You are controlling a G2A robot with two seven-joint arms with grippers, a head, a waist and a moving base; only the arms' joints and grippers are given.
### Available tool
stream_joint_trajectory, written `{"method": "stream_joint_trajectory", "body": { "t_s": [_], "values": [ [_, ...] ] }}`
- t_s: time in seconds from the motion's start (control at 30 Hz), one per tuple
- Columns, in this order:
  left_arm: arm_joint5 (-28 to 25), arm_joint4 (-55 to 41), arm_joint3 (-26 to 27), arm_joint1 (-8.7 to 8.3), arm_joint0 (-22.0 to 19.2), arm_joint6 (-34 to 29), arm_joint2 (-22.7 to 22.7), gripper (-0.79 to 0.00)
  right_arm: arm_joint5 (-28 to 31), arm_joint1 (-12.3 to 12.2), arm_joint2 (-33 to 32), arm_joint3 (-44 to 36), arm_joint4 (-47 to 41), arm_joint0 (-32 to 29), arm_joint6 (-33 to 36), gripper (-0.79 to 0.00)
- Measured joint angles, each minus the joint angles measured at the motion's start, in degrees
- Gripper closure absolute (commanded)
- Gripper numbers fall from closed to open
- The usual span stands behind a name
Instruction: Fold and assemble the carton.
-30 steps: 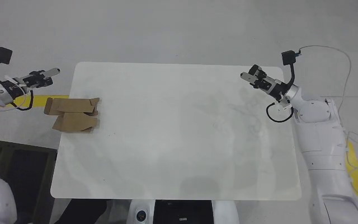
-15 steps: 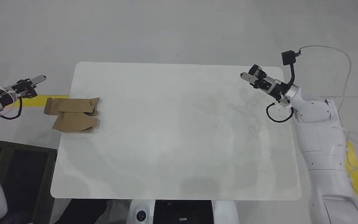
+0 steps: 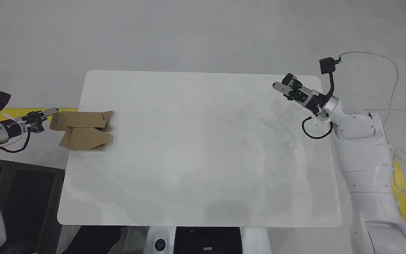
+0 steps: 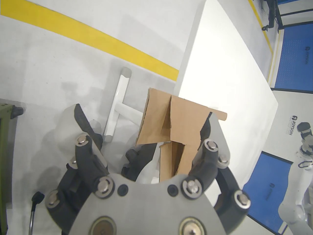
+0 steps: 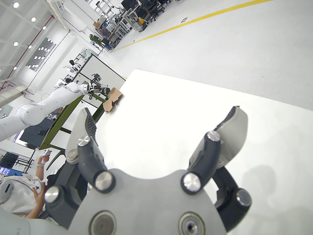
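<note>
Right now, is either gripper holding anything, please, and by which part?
Nothing: left gripper open at the end of the brown cardboard carton; right gripper open.

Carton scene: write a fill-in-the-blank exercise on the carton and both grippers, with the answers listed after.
1. The carton, at the edge of the white table, is made of brown ____.
2. The left gripper is at the carton's overhanging end with its fingers ____.
3. The right gripper hovers above the table's opposite side, open, and holds ____.

Missing words: cardboard; open; nothing
</note>
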State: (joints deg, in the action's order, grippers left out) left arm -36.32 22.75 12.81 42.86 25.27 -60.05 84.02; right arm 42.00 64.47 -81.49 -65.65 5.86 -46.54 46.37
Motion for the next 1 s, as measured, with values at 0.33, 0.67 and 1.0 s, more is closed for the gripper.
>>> {"method": "stream_joint_trajectory", "body": {
  "t_s": [0.33,0.67,1.0],
  "values": [
    [1.3,-1.4,-0.5,1.45,1.0,-1.2,-1.7,-0.431,0.0,0.0,0.0,0.0,0.0,0.0,0.0,-0.785],
    [3.9,-3.8,-1.7,2.33,1.7,-1.1,-2.2,0.000,0.0,0.0,0.0,0.0,0.0,0.0,0.0,-0.785],
    [3.1,-9.4,-1.7,1.88,1.6,-2.8,-0.4,0.000,0.0,0.0,0.0,0.0,0.0,0.0,0.0,-0.785]
  ]
}}
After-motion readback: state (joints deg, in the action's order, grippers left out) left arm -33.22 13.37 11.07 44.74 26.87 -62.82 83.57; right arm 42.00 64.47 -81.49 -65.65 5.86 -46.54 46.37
